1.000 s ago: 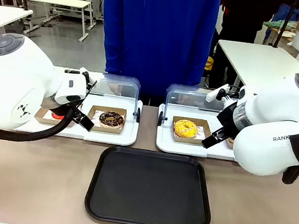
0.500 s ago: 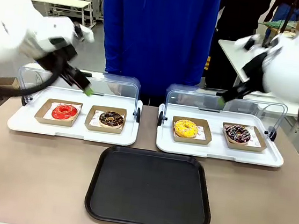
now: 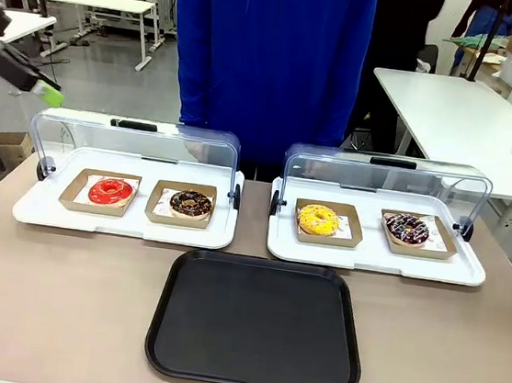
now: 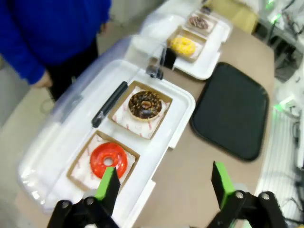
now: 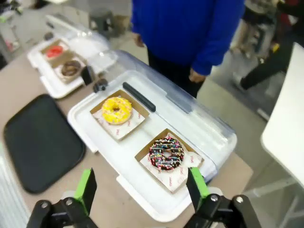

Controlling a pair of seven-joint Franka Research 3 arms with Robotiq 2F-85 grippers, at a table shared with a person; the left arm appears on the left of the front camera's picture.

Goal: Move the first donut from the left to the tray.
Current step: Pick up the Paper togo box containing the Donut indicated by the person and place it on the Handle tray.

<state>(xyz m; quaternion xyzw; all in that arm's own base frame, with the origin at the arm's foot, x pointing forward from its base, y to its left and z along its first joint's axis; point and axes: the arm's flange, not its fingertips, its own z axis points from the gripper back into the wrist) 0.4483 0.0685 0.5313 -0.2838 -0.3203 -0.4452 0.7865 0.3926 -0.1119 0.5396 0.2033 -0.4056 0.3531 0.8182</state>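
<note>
**A:** Where's the glossy red-glazed ring donut (image 3: 111, 191)?

**B:** In its shallow brown cardboard box (image 3: 76, 191), leftmost on the white lidded tray (image 3: 22, 211). The clear domed lid (image 3: 132, 140) is open, so it looks reachable from above. The flat black plastic tray (image 3: 258, 322) lies near on the worktop (image 3: 59, 298).

**A:** And the grippers?

**B:** The left gripper (image 4: 165, 180) hangs high over that donut, spread wide and empty. The right gripper (image 5: 141, 178) is equally wide.
</note>
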